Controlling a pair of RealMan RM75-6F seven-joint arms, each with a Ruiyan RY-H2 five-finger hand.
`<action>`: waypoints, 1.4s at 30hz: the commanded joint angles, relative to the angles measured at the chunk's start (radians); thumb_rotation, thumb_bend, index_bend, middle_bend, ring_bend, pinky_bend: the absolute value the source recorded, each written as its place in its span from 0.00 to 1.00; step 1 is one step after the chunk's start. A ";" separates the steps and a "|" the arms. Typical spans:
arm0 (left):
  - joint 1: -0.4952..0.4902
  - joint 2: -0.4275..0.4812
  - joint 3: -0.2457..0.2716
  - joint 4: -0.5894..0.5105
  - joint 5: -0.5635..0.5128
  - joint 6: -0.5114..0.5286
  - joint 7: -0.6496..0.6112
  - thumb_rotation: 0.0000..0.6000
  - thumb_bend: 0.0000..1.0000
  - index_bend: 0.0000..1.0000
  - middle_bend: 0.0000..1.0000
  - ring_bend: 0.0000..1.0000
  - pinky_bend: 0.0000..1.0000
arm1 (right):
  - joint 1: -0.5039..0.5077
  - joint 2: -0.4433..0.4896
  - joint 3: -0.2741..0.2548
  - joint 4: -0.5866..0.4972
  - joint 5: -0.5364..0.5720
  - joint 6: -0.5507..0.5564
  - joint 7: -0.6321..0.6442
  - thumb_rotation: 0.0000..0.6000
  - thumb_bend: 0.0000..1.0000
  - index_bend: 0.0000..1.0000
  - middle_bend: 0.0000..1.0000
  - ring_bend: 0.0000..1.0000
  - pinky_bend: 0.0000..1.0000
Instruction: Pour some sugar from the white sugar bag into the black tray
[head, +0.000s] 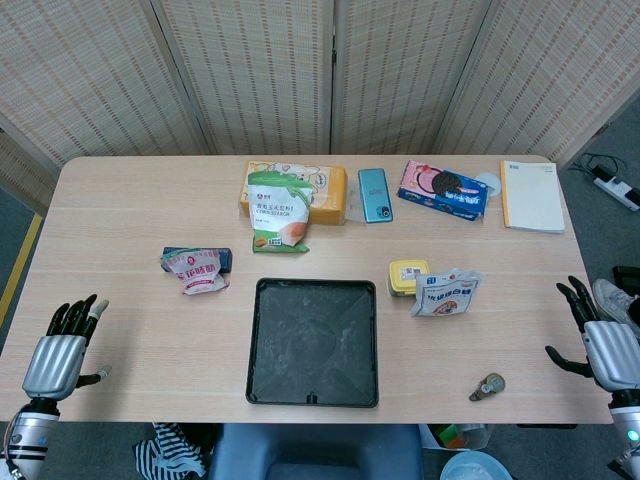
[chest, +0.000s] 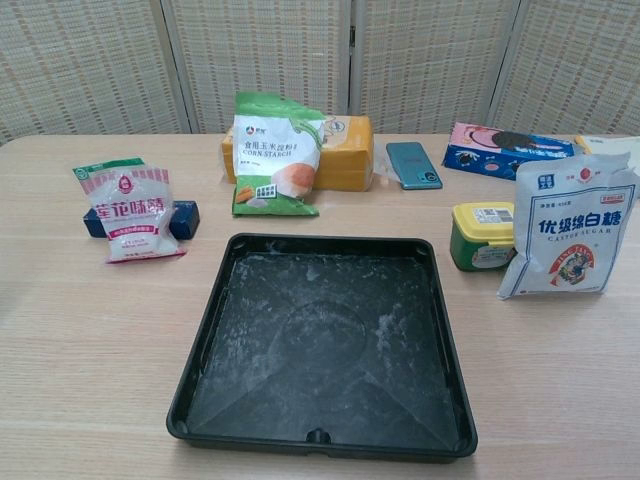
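Note:
The black tray lies at the table's near middle, dusted with white powder. The white sugar bag stands upright just right of it, beside a small yellow-lidded green tub. My left hand hovers at the table's near left edge, fingers spread, holding nothing. My right hand is off the near right edge, fingers apart and empty. Both hands show only in the head view, far from the bag and the tray.
A green corn starch bag leans on a yellow box at the back. A red-and-white packet, a phone, a cookie pack, a notebook and a small round object also lie on the table.

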 joint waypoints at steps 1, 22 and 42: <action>-0.004 -0.006 0.001 0.004 -0.007 -0.012 0.011 1.00 0.17 0.00 0.00 0.01 0.00 | 0.050 0.017 -0.016 0.056 -0.020 -0.098 0.146 1.00 0.28 0.00 0.00 0.91 0.98; -0.011 -0.043 -0.011 0.035 -0.041 -0.026 0.063 1.00 0.17 0.00 0.00 0.01 0.00 | 0.448 -0.077 -0.254 0.482 -0.331 -0.479 1.248 1.00 0.28 0.00 0.01 0.91 0.98; -0.011 -0.077 -0.014 0.054 -0.061 -0.025 0.123 1.00 0.17 0.00 0.00 0.01 0.00 | 0.606 -0.300 -0.498 0.915 -0.507 -0.306 1.864 1.00 0.28 0.00 0.04 0.91 0.98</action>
